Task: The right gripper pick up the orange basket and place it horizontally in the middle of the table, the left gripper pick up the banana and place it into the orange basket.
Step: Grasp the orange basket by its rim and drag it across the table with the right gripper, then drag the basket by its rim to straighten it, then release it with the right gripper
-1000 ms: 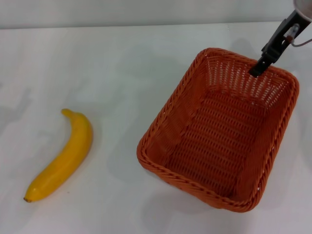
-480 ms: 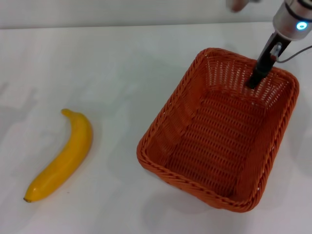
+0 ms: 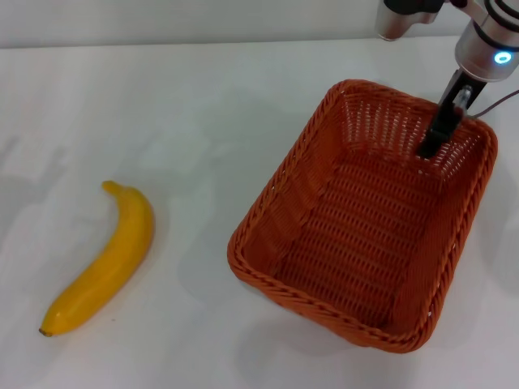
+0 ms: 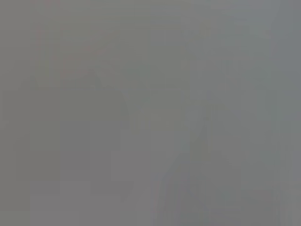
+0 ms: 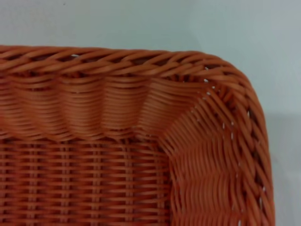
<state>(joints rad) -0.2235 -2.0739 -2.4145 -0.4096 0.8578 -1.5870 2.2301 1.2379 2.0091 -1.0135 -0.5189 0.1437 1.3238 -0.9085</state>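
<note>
R gripper (image 3: 431,146) inside orange basket (image 3: 324,267); wrist cam: corner weave only.

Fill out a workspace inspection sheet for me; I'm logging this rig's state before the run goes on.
Surface: white table, bare apart from the two items.
Job's things: orange basket sits at an angle on the robot's right, nothing in it; banana lies on the left, apart from it.
Clutter: nothing seen.
Grippers: right gripper reaches down inside the basket's far end; left gripper not in view, its wrist view shows only grey.
Cables: thin wire beside the right wrist.
Surroundings: pale wall behind.
</note>
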